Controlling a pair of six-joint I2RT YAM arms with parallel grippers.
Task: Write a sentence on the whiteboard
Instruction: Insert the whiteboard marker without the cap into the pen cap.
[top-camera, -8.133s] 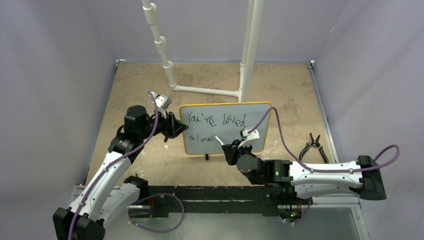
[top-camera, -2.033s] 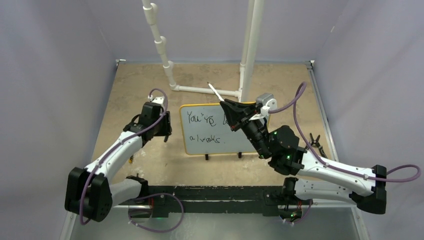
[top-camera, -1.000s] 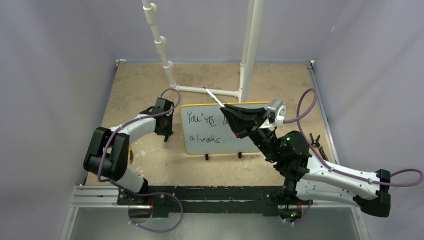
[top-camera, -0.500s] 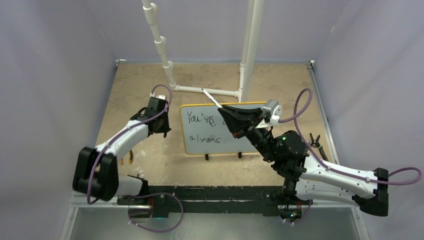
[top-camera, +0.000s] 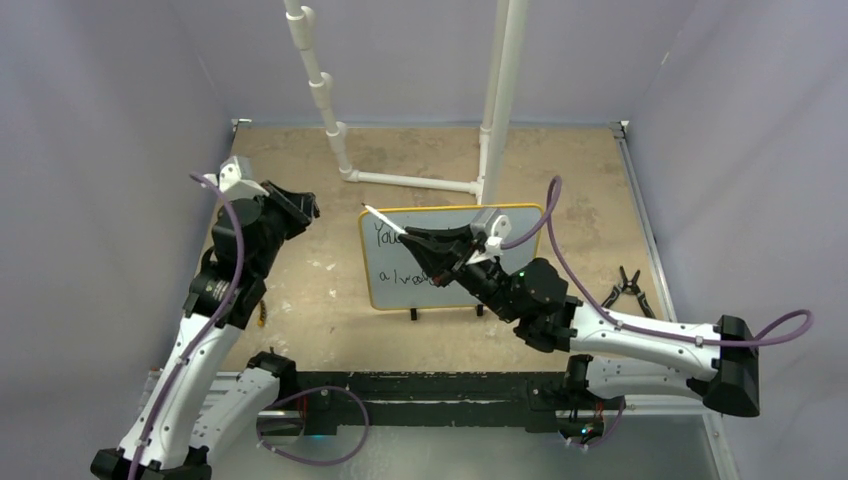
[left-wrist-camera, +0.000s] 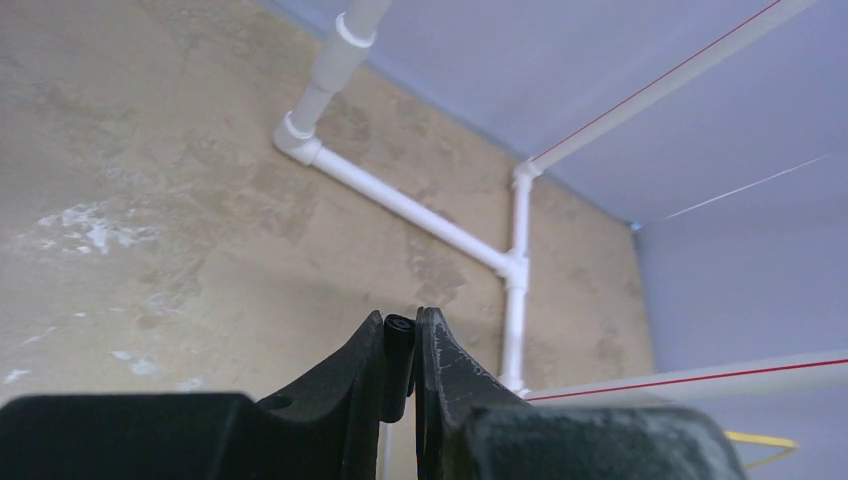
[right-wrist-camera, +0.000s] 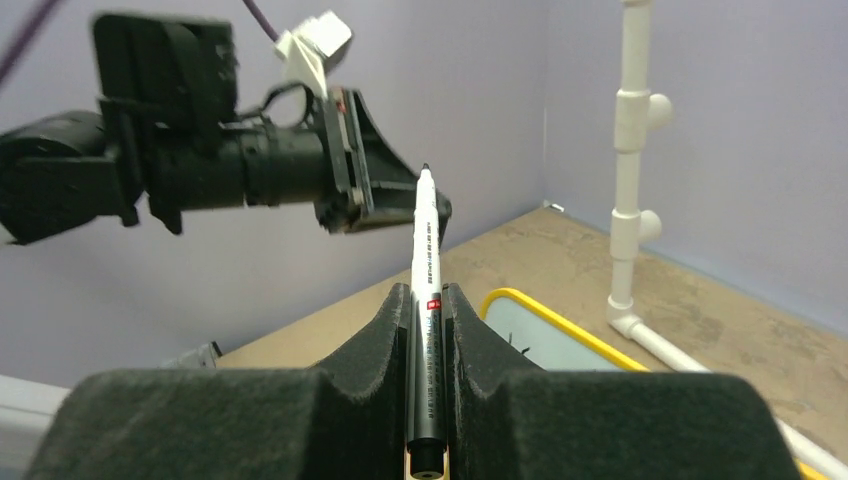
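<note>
L gripper (left-wrist-camera: 400, 322) is up in the air at the left side, well off the whiteboard (top-camera: 392, 296). Jaws are almost together, pinching a small black cap (left-wrist-camera: 398, 355) betw the fingertips. Cap stands upright in the gap, its top level w/ the tips.

R gripper (right-wrist-camera: 428, 295) is clamped on a marker pen (right-wrist-camera: 428, 250). The barrel lies along the groove betw the fingers w/ the bare tip fwd, aimed up-left at the L gripper. In the R wrist view the tip sits right by the L fingers; cannot tell if it touches. Top view shows the tip over the board's upper-left corner w/ a gap to the L gripper.

The whiteboard has a yellow frame and stands mid table (top-camera: 560, 165). R arm in front hides its centre and lower right. The sentence (top-camera: 383, 237) is on the board's left part: "You" on the top line, "alw.." below, rest hidden by the R gripper.

White PVC pipe frame (top-camera: 415, 183) sits behind the board. Black pliers (top-camera: 625, 290) lie on the table right of the board, apart from it.
</note>
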